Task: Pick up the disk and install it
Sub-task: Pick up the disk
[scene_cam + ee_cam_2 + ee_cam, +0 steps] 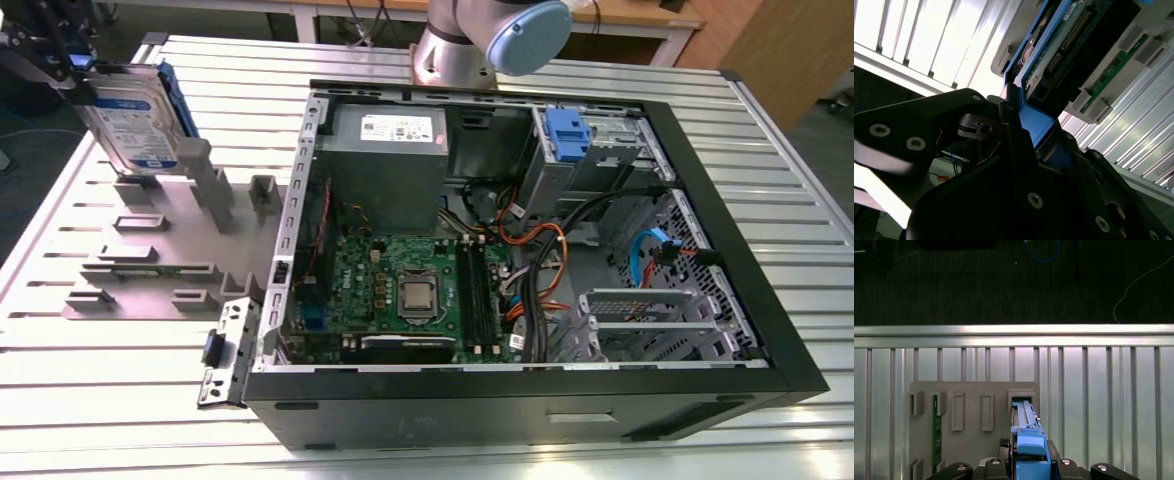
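The hand is clamped on the disk, held upright at the grey holder; a straight, untilted lift should avoid scraping it.

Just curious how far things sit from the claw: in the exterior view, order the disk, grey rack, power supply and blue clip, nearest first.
1. The disk, in the gripper, exterior view's left.
2. Grey rack, just below it.
3. Power supply, left part of the case.
4. Blue clip, farther right in it.
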Motion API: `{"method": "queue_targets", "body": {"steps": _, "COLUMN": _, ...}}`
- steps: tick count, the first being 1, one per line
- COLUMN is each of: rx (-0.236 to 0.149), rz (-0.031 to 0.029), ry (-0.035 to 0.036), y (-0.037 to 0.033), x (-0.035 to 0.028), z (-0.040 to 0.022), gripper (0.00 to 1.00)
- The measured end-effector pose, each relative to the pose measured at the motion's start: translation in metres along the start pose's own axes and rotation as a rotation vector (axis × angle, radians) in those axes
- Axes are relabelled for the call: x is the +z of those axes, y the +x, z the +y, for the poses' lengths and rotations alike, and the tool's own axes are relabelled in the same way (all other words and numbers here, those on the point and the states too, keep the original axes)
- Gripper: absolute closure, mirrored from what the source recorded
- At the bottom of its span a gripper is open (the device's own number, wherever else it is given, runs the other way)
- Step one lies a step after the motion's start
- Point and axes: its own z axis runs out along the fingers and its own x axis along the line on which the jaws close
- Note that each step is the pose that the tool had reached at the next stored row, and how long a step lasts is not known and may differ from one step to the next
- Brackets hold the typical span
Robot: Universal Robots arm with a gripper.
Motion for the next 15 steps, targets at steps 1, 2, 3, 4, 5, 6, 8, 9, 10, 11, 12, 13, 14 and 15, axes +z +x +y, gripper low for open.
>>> {"method": "queue_targets", "body": {"steps": 1, "rx": 0.0, "rz": 0.0, "ry": 0.0, "y": 0.0, "x": -0.0002, "z": 0.0, "gripper": 0.64}}
{"method": "queue_targets", "body": {"steps": 2, "rx": 0.0, "rz": -0.0001, "ry": 0.0, "y": 0.0, "x": -0.0005, "z": 0.0, "gripper": 0.64}}
{"method": "queue_targets", "body": {"steps": 3, "rx": 0.0, "rz": -0.0001, "ry": 0.0001, "y": 0.0, "x": -0.0008, "z": 0.0, "gripper": 0.64}}
{"method": "queue_targets", "body": {"steps": 4, "rx": 0.0, "rz": 0.0, "ry": 0.0, "y": 0.0, "x": -0.0011, "z": 0.0, "gripper": 0.64}}
{"method": "queue_targets", "body": {"steps": 5, "rx": 0.0, "rz": -0.0001, "ry": 0.0, "y": 0.0, "x": -0.0014, "z": 0.0, "gripper": 0.64}}
{"method": "queue_targets", "body": {"steps": 6, "rx": 0.0, "rz": -0.0001, "ry": 0.0, "y": 0.0, "x": -0.0017, "z": 0.0, "gripper": 0.64}}
{"method": "queue_targets", "body": {"steps": 8, "rx": 0.0, "rz": -0.0001, "ry": 0.0001, "y": 0.0, "x": -0.0022, "z": 0.0, "gripper": 0.64}}
{"method": "queue_targets", "body": {"steps": 9, "rx": 0.0, "rz": -0.0001, "ry": 0.0, "y": 0.0, "x": -0.0025, "z": 0.0, "gripper": 0.64}}
{"method": "queue_targets", "body": {"steps": 10, "rx": 0.0, "rz": 0.0, "ry": 0.0001, "y": 0.0, "x": -0.0027, "z": 0.0, "gripper": 0.64}}
{"method": "queue_targets", "body": {"steps": 11, "rx": 0.0, "rz": -0.0001, "ry": 0.0001, "y": 0.0, "x": -0.0092, "z": 0.0, "gripper": 0.64}}
{"method": "queue_targets", "body": {"steps": 12, "rx": 0.0, "rz": -0.0001, "ry": 0.0001, "y": 0.0, "x": -0.0176, "z": 0.0001, "gripper": 0.64}}
{"method": "queue_targets", "body": {"steps": 13, "rx": 0.0, "rz": 0.0, "ry": 0.0001, "y": 0.0, "x": -0.0177, "z": 0.0001, "gripper": 0.64}}
{"method": "queue_targets", "body": {"steps": 14, "rx": 0.0, "rz": -0.0001, "ry": 0.0, "y": 0.0, "x": -0.0177, "z": 0.0001, "gripper": 0.64}}
{"method": "queue_targets", "body": {"steps": 15, "rx": 0.0, "rz": -0.0001, "ry": 0.0, "y": 0.0, "x": -0.0177, "z": 0.0001, "gripper": 0.64}}
